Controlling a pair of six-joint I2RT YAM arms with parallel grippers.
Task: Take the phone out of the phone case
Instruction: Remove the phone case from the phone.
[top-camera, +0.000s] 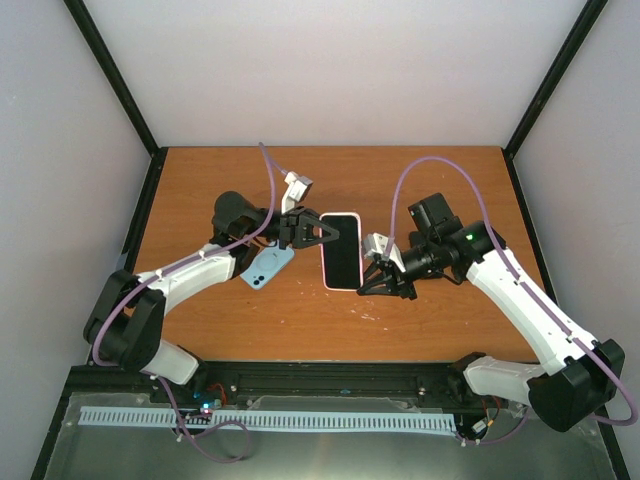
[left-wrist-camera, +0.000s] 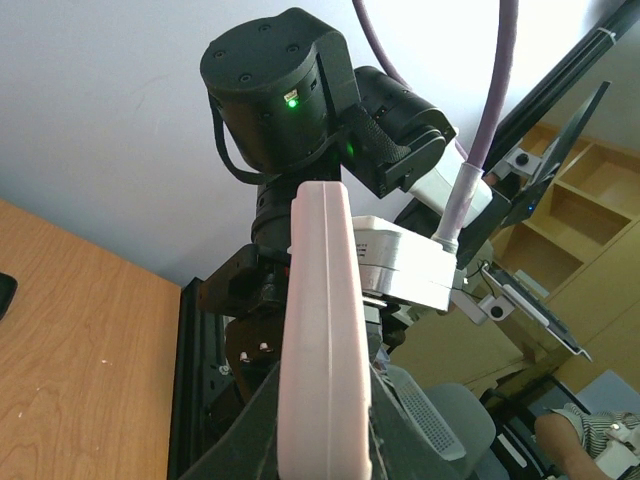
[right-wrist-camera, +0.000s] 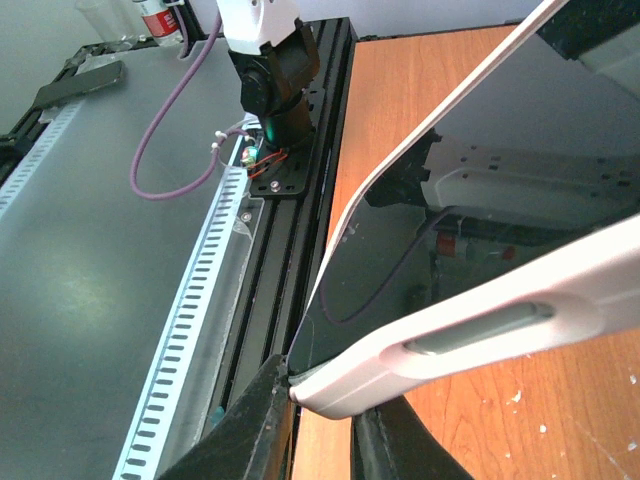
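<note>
The phone (top-camera: 341, 250), dark screen up, sits in a pale pink phone case (top-camera: 323, 262) at the table's middle. My left gripper (top-camera: 325, 232) is shut on the case's left long edge near the far end; in the left wrist view the pink case (left-wrist-camera: 320, 340) stands edge-on between my fingers (left-wrist-camera: 255, 420), with the left gripper (left-wrist-camera: 322, 440) clamped round it. My right gripper (top-camera: 366, 280) is shut on the near right corner. In the right wrist view the right gripper (right-wrist-camera: 320, 400) pinches the case (right-wrist-camera: 480, 330) corner, one fingertip against the screen (right-wrist-camera: 450, 180) rim.
A light blue phone-shaped item (top-camera: 266, 268) with a camera cutout lies on the wooden table (top-camera: 450, 320) just under my left arm. Black frame posts stand at the table's back corners, and a black rail (right-wrist-camera: 300, 200) runs along the near edge.
</note>
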